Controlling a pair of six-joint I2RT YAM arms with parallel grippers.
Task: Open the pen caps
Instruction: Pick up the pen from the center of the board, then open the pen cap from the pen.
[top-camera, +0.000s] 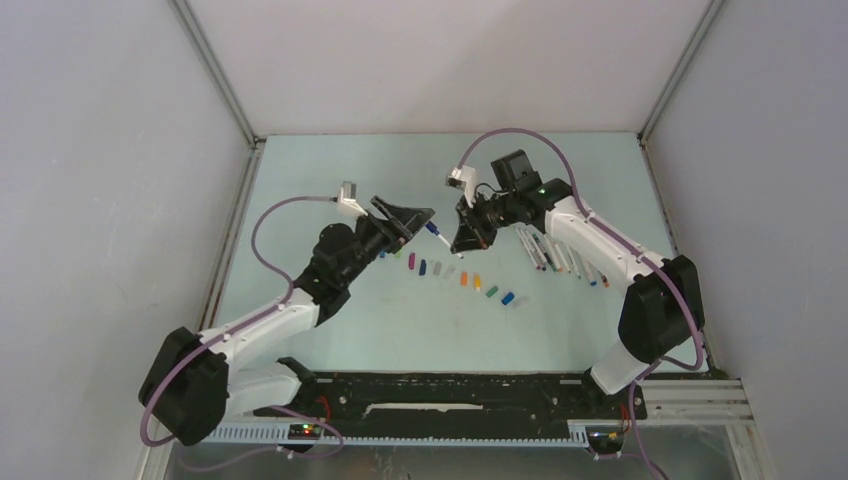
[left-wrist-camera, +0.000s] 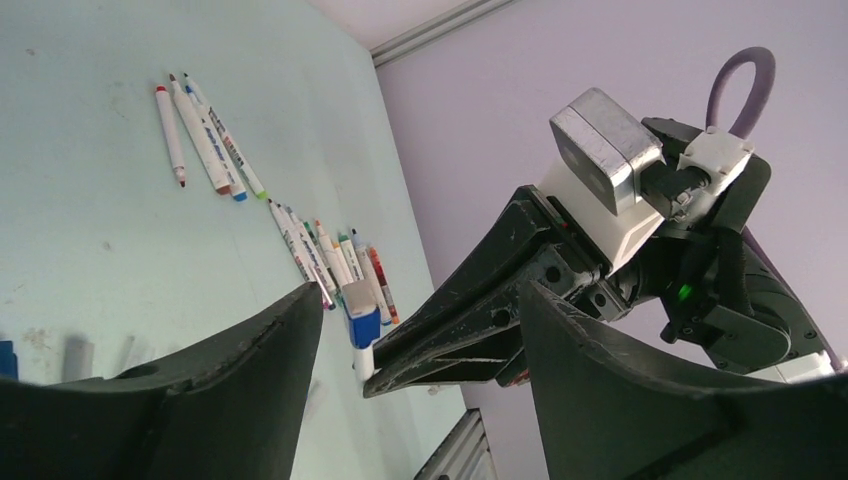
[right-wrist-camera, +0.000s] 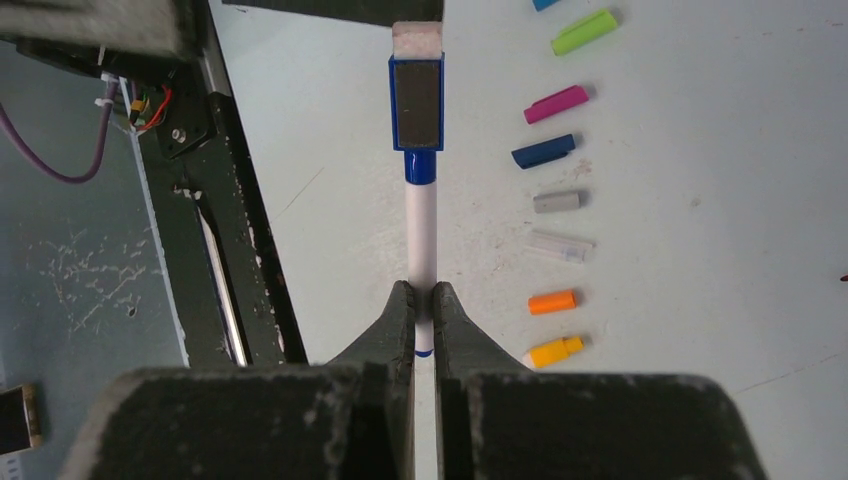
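Observation:
My right gripper is shut on the white barrel of a pen and holds it above the table. The pen's blue cap, topped with a pale eraser pad, points toward my left gripper. In the left wrist view that blue cap sits between the left gripper's spread fingers, closer to the left finger, and neither finger touches it. A row of loose pen caps lies on the table below both grippers, among them pink, dark blue, grey and orange.
Several uncapped pens lie side by side to the right of the grippers, and four more lie farther off. A black rail runs along the near table edge. Grey walls enclose the pale green table.

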